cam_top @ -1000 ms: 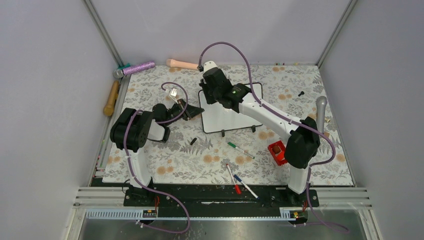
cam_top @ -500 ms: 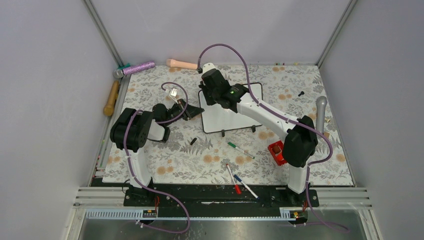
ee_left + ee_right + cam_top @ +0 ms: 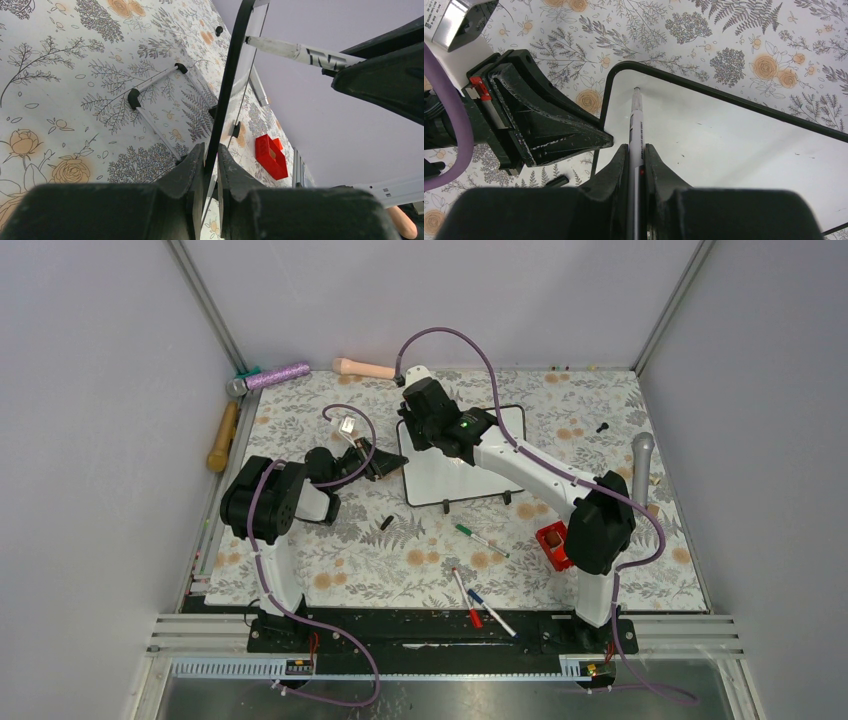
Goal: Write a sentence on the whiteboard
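The whiteboard (image 3: 452, 478) stands tilted on its little black feet mid-table. My left gripper (image 3: 397, 462) is shut on its left frame edge, and the left wrist view shows that black edge (image 3: 227, 90) pinched between the left gripper (image 3: 210, 160) jaws. My right gripper (image 3: 416, 428) hovers over the board's far left corner, shut on a grey-white marker (image 3: 637, 125). The marker's tip points at the white face (image 3: 734, 145) close to that corner. No sentence shows on the board face that I can see. The marker (image 3: 295, 51) also crosses the left wrist view.
A green pen (image 3: 481, 539), a red pen (image 3: 467, 598) and a blue pen (image 3: 491, 612) lie near the front. A red box (image 3: 553, 545) sits by the right arm and a black cap (image 3: 386, 523) by the left. Microphones (image 3: 270, 376) and handles line the back and sides.
The right gripper with the marker has barely moved over the board's far left corner. The left gripper and the board have not moved.
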You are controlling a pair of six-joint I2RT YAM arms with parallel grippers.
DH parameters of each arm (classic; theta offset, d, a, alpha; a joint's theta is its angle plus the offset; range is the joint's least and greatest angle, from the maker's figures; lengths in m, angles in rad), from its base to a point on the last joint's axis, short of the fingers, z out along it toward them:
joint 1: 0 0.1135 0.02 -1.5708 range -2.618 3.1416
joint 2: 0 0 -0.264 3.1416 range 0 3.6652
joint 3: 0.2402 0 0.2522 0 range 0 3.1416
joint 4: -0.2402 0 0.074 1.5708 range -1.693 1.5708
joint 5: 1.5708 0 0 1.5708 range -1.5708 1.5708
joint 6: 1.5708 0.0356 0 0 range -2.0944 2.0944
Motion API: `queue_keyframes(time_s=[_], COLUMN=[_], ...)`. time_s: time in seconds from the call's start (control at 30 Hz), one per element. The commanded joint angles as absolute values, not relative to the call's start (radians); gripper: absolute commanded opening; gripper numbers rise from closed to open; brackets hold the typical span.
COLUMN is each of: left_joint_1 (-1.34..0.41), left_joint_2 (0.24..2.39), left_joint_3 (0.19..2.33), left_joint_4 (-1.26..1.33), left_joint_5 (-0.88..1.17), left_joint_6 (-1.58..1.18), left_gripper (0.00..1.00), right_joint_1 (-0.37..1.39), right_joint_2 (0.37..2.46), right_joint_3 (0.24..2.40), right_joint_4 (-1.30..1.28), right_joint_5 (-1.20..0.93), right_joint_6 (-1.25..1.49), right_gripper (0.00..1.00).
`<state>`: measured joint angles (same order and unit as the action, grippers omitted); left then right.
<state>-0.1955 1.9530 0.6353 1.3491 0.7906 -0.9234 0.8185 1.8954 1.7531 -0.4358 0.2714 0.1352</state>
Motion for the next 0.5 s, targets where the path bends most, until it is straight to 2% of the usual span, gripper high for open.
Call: queue_keyframes(time_s=[0.0, 0.47], left_joint_1=[-0.196, -0.196], left_joint_2=[1.950, 1.936], left_joint_3=[0.647, 0.641], left_joint_4=[1.419, 1.419], left_joint_5=[0.810, 0.809], left_joint_6=[-0.912, -0.910], left_gripper=[0.05, 0.04], right_joint_1=[0.831, 0.831], right_joint_2=[1.880, 1.838], right_joint_3=[1.753, 1.672], right_joint_4=[-0.437, -0.438], right_joint_5=[0.286, 0.274], right_joint_6=[0.135, 0.151], right_gripper=[0.00, 0.00])
